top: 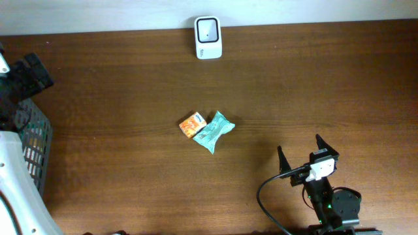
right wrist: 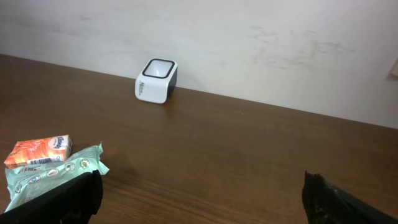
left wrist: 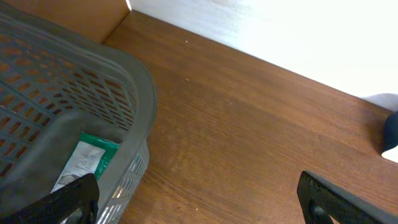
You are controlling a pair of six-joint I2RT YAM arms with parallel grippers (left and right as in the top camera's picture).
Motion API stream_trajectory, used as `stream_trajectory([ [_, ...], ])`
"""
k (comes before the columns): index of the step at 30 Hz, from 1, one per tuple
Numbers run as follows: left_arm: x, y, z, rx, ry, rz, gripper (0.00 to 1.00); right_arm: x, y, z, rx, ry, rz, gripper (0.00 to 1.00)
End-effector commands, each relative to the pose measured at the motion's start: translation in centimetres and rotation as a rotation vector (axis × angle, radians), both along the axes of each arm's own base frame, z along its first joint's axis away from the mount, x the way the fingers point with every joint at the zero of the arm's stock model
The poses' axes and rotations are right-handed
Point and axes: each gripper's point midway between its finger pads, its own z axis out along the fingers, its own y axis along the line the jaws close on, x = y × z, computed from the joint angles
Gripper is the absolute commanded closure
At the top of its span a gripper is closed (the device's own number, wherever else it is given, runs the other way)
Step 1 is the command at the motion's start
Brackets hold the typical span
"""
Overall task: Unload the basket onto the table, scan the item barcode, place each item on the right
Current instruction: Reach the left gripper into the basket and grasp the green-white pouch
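Two items lie together mid-table: a small orange box [top: 192, 125] [right wrist: 38, 152] with a barcode on its side, and a teal packet [top: 213, 132] [right wrist: 53, 171] touching its right side. The white scanner [top: 208, 37] [right wrist: 157, 80] stands at the table's far edge by the wall. My right gripper [top: 299, 143] [right wrist: 202, 199] is open and empty near the front right, with the items to its left. My left gripper [left wrist: 202, 202] is open and empty at the far left, beside the grey basket [top: 32, 140] [left wrist: 134, 93].
The basket holds a green-and-white packet [left wrist: 84, 158]. The left arm's white and black body [top: 19, 189] fills the left edge. A black cable [top: 264, 196] loops by the right arm's base. Bare wooden table [top: 313, 85] lies between the items and the scanner.
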Motion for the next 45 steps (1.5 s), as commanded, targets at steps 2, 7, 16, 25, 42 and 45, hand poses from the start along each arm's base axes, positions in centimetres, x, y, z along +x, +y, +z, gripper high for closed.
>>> stream_trajectory([
  [2, 0.5, 1.3, -0.9, 0.006, 0.032, 0.043, 0.01, 0.0, -0.1, -0.2, -0.004, 0.003, -0.004, 0.02],
  [7, 0.7, 1.4, -1.3, 0.002, 0.042, 0.044, 0.01, 0.0, -0.1, -0.2, -0.004, 0.003, -0.004, 0.02],
  [16, 1.2, 1.6, -2.5, -0.012, 0.073, 0.043, 0.01, 0.0, -0.1, -0.2, -0.004, 0.003, -0.004, 0.02],
  [25, 1.3, 1.8, -2.9, -0.014, 0.084, 0.046, 0.01, 0.0, -0.1, -0.2, -0.004, 0.003, -0.004, 0.02],
  [42, -8.3, 11.6, -5.1, -0.218, 0.124, 0.462, 0.00, 0.0, -0.1, -0.2, -0.004, 0.003, -0.004, 0.02],
  [45, -10.2, 13.6, -9.0, -0.299, 0.164, 0.486, 0.00, 0.0, -0.1, -0.2, -0.004, 0.003, -0.004, 0.02],
])
